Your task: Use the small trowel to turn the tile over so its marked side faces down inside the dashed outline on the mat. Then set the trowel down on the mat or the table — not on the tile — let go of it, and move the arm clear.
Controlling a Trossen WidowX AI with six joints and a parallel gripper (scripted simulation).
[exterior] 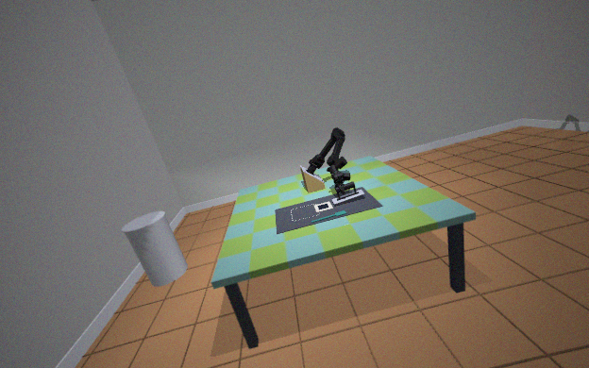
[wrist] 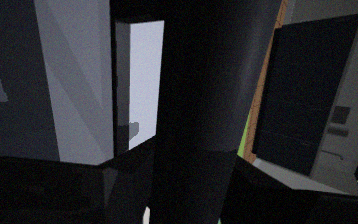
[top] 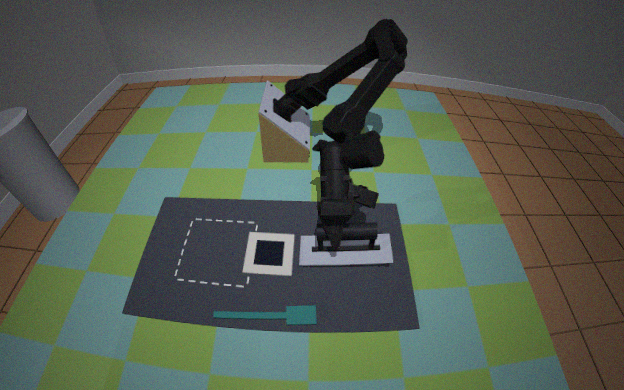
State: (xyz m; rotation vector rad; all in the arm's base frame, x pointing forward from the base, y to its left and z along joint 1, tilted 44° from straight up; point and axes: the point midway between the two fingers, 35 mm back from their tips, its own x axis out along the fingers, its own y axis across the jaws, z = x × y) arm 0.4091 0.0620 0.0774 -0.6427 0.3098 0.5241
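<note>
The tile (top: 268,252) (exterior: 324,207), cream with a dark square mark facing up, lies flat on the mat. Its left part overlaps the right side of the dashed outline (top: 198,219). The trowel (top: 310,256) (wrist: 145,75) has a pale flat blade and a black bar handle on posts. Its blade is about level, on or just above the mat, its left end a small gap from the tile's right edge. My gripper (top: 340,232) (wrist: 185,141) is shut on the trowel's handle, above the blade. The fingers hide part of the handle and blade.
The dark mat (top: 150,280) (exterior: 293,226) bears a teal flat spatula (top: 301,315) (exterior: 342,213) along its front edge. The wedge-shaped arm base (top: 284,142) (exterior: 313,183) stands behind the mat. A grey cylinder (top: 37,165) (exterior: 156,247) shows beyond the table's left side.
</note>
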